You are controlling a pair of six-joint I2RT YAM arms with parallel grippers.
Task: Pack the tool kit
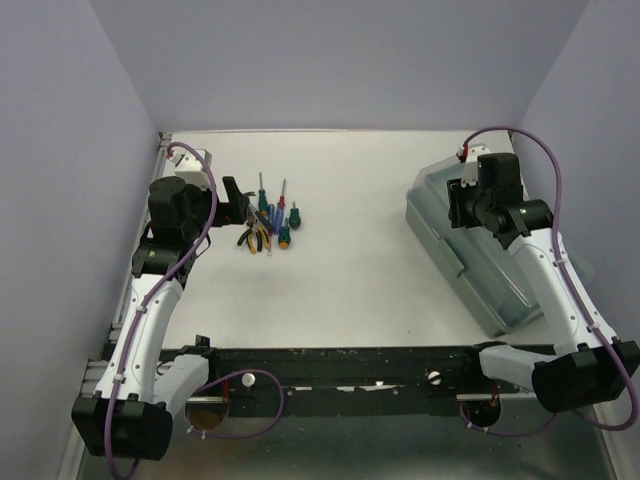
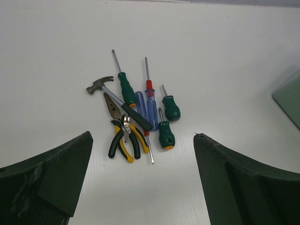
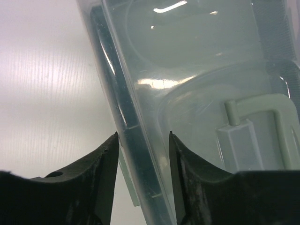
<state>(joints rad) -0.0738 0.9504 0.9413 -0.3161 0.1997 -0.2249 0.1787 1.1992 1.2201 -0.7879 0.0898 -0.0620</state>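
The grey-green toolbox [image 1: 478,262] lies at the right of the table with its translucent lid [image 3: 197,70] shut and its handle [image 3: 262,126] showing through. My right gripper [image 1: 458,207] sits over the box's left edge. In the right wrist view it [image 3: 143,133] is partly open, with the lid's rim between the fingers. The tools lie in a pile [image 1: 270,225] at the left: hammer [image 2: 101,86], yellow-black pliers [image 2: 123,137], green-handled screwdrivers [image 2: 166,135], and a blue and red one [image 2: 150,101]. My left gripper [image 2: 143,136] is wide open and empty, just short of the pile.
The white table [image 1: 350,280] is walled by grey panels on the left, back and right. A black rail [image 1: 350,360] runs along the near edge between the arm bases. A corner of the toolbox [image 2: 288,96] shows at the right of the left wrist view.
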